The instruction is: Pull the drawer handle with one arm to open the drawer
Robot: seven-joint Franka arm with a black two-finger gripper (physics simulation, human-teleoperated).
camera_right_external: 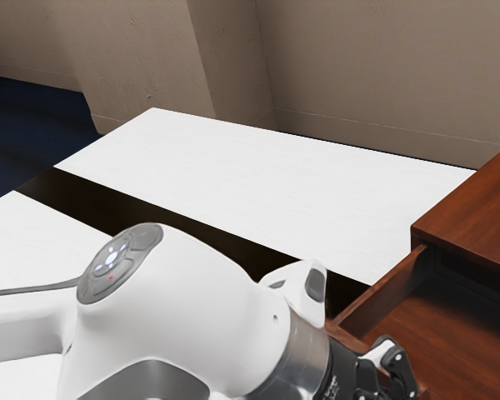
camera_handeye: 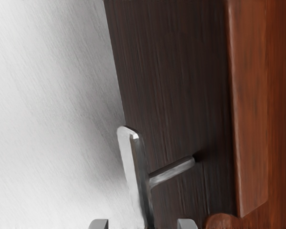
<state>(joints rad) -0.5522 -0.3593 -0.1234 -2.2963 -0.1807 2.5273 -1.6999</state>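
1. Near us, the white arm [camera_right_external: 175, 317] reaches toward the exterior view's right.
2. Its claw [camera_handeye: 143, 223] is loose. The fingertips [camera_handeye: 99, 223] sit on both sides of the shiny handle [camera_handeye: 137, 176] and do not squeeze it.
3. Farther back, the drawer [camera_right_external: 386, 292] sticks partway out of the brown cabinet [camera_right_external: 475, 208].
4. This looks like the releasing step. Next, back the open claw away from the handle.

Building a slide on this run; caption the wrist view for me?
Wrist view: open gripper straddles the metal handle on the dark drawer front, white table beyond.
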